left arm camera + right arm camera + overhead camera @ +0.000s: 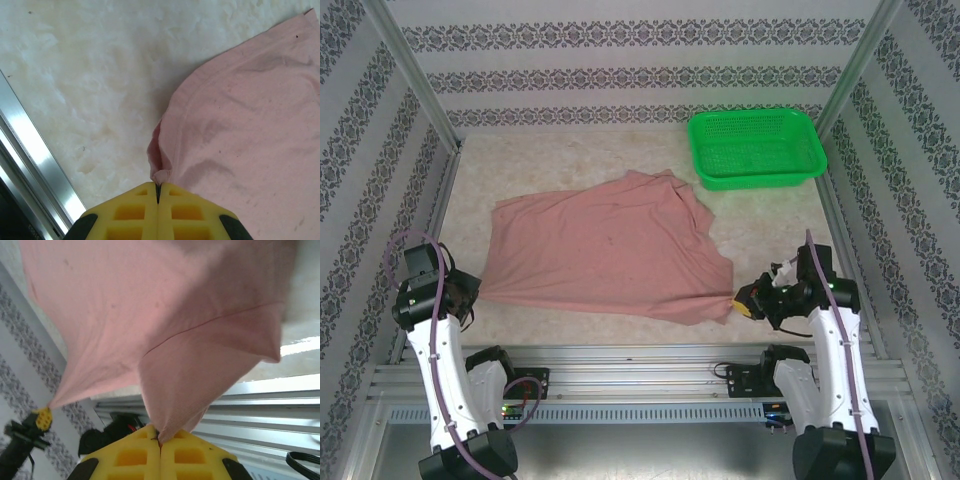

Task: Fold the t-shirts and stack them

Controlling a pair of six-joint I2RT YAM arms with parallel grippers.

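Counter (570, 150) carried the t-shirt (600, 250) across its middle. The cloth's near side was stretched taut along the near edge, and its far side lay rumpled just short of the green basket (757, 180) in the far right corner. Left end effector (158, 189) was clamped on the cloth's corner toward the near left, and right end effector (160, 434) pinched the opposite corner toward the near right. Both bites looked thin, a mere nub of cloth at the tips. An uneven or harder pull would likely slip one corner free, letting the shirt slump and wrinkle.
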